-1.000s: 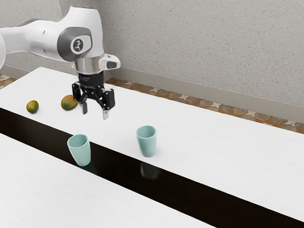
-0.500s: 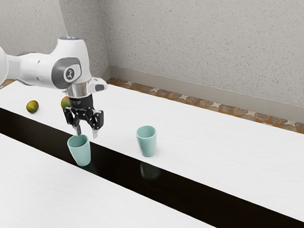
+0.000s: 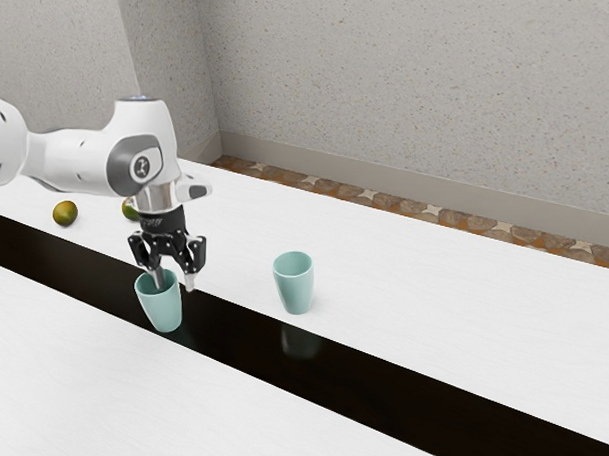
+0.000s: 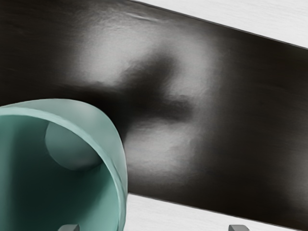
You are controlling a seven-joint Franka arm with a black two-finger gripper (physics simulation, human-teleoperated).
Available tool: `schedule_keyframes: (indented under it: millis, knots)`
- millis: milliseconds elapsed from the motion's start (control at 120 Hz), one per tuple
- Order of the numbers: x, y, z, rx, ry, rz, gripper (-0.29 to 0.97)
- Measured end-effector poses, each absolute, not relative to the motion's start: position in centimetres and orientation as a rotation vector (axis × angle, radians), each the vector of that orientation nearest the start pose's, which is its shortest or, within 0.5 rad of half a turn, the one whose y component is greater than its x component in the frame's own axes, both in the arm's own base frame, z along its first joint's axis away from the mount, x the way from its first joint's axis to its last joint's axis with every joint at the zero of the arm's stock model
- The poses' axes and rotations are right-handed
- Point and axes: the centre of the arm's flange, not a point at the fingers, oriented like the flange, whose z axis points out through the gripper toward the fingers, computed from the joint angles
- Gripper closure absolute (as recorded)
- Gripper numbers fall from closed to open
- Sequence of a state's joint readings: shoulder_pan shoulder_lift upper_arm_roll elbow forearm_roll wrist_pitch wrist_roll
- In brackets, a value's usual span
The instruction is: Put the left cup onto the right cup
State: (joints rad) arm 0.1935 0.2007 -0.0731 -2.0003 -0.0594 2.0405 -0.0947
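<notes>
Two teal cups stand upright, the left one on the table's black strip, the right one on the white tabletop just behind it. The left cup (image 3: 160,301) is at the exterior view's left, the right cup (image 3: 293,281) a short way off toward the exterior view's right. My gripper (image 3: 173,280) is open and hangs over the left cup's rim, one finger dipping inside the cup and the other outside its right wall. Neither finger presses the wall from both sides. In the wrist view the left cup (image 4: 57,168) is large and close under my hand, its open mouth facing the camera.
A white table (image 3: 463,284) with a glossy black strip (image 3: 379,381) running across it. Two small fruits lie at the back left, one green-orange fruit (image 3: 66,213) and another (image 3: 131,210) partly hidden behind my arm. A speckled wall stands behind.
My arm has come down and toward the exterior view's left, from above the table between the cups to the left cup's rim. The fingers stayed open. Both cups stayed put.
</notes>
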Motion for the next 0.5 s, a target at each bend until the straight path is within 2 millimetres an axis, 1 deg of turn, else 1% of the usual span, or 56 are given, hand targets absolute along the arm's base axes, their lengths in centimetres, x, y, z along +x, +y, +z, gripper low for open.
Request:
schedule_keyframes:
  millis: [417,500]
  knots:
    - [57.2,7.9,32.4,-3.155,-0.397,0.235,0.34]
    - [57.3,7.9,32.3,-3.153,-0.393,0.225,0.38]
